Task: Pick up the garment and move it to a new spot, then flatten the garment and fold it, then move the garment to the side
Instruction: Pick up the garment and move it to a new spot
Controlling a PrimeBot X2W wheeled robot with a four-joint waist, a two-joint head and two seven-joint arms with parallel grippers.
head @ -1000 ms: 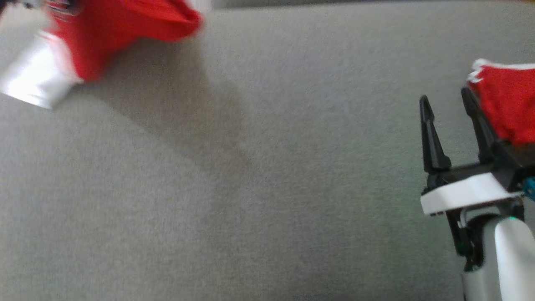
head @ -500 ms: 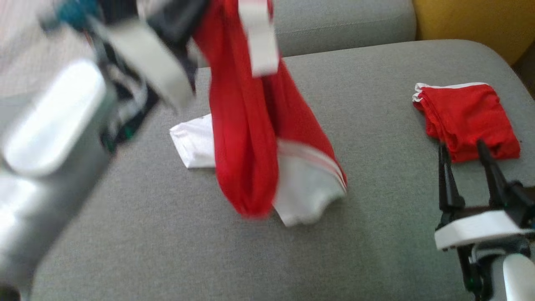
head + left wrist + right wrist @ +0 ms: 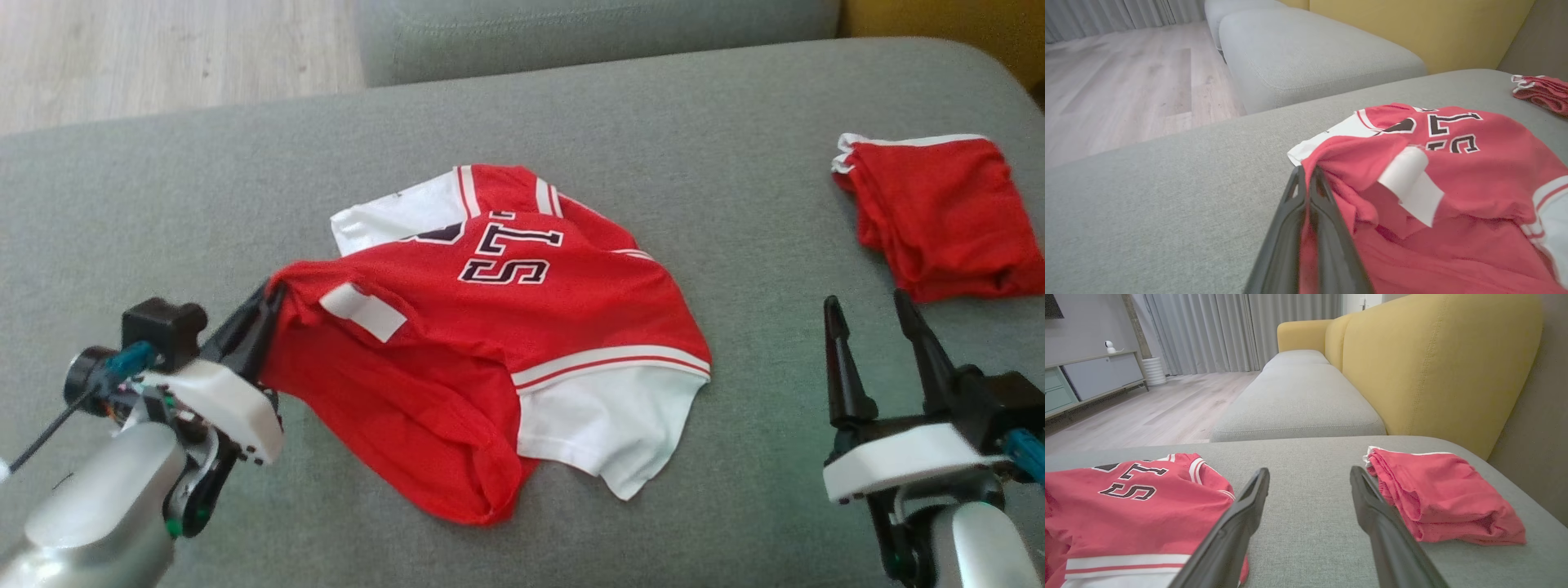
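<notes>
Red and white cloth, thin and limp by the look of it, is what we are handling: the garment [image 3: 522,327], a shirt with dark lettering, is lying crumpled on the grey sofa cushion [image 3: 653,106], spreading away from our left gripper [image 3: 269,298] toward the right gripper's side. We are pinching its nearest red edge with the left gripper, jaws closed tight on a bunched fold, and the cloth is sagging to the cushion just beyond the fingertips. Our right gripper [image 3: 865,300] is standing wide open and holding nothing over bare cushion, with the shirt's white sleeve [image 3: 608,429] near on its left and a folded red garment [image 3: 939,212] just ahead to its right, apart from it.

We are judging the shirt to be light, soft and somewhat slippery, not fragile, so a single pinch is likely bunching it into a rope instead of carrying it flat. For flattening, we are thinking the better holds are two separate corners, at the hem or the shoulders, one per gripper, each taken at a seamed edge where the cloth is thicker. The white sleeve edge is looking like the easiest second hold for the right gripper.
</notes>
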